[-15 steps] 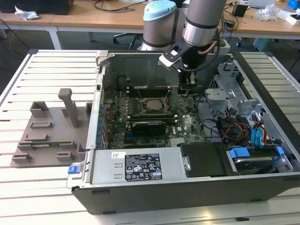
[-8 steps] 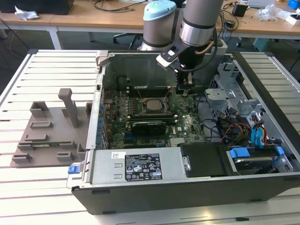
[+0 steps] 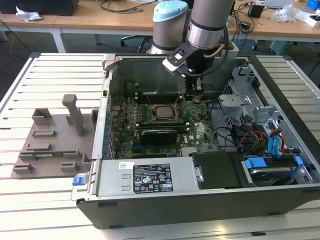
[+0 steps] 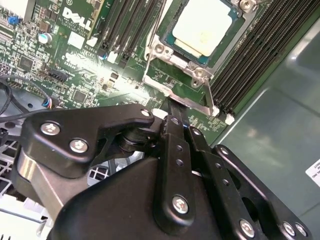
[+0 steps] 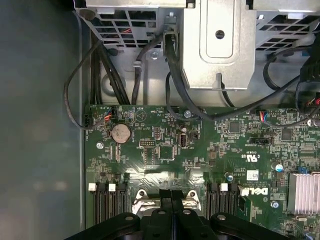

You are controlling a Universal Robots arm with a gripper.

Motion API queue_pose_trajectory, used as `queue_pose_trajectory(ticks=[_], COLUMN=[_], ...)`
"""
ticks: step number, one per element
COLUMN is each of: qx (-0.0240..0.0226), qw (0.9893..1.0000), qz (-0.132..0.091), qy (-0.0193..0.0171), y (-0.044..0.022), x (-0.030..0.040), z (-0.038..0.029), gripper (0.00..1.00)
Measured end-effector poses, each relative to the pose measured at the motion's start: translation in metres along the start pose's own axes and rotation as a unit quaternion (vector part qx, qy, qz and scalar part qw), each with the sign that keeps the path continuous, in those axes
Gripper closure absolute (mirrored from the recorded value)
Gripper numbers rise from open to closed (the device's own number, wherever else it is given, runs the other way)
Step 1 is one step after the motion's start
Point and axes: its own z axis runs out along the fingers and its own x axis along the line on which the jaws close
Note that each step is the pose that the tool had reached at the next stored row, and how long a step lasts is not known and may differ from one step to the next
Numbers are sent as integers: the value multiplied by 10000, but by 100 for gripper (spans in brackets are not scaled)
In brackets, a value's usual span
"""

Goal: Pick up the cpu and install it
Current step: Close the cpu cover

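The cpu (image 4: 204, 27), a flat square chip with a pale metal top, lies in its socket on the green motherboard (image 3: 200, 135) inside the open computer case. In the exterior view the cpu (image 3: 162, 112) sits mid-board, with my gripper (image 3: 196, 97) just to its right, low over the board. The second wrist view has my gripper (image 4: 171, 107) with its black fingers pressed together, tips at the edge of the metal socket frame (image 4: 180, 95), apart from the chip. The same joined tips of my gripper (image 5: 172, 196) appear in the first wrist view, with nothing held.
A grey plastic tray (image 3: 50, 140) with raised blocks lies on the slatted table at the exterior view's left. Black memory slots (image 4: 250, 60) flank the socket. A metal drive cage (image 5: 220, 45) and black cables (image 5: 175, 75) crowd the case beyond the board. The power supply (image 3: 145, 177) fills the front.
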Motion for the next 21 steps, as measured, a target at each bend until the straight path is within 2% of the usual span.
queue_pose_trajectory(ticks=[14, 21], qx=[0, 0], qw=[10000, 10000], qz=[0, 0], qy=[0, 0], y=[-159, -277], x=[3, 5], z=[8, 18], gripper=[89, 89])
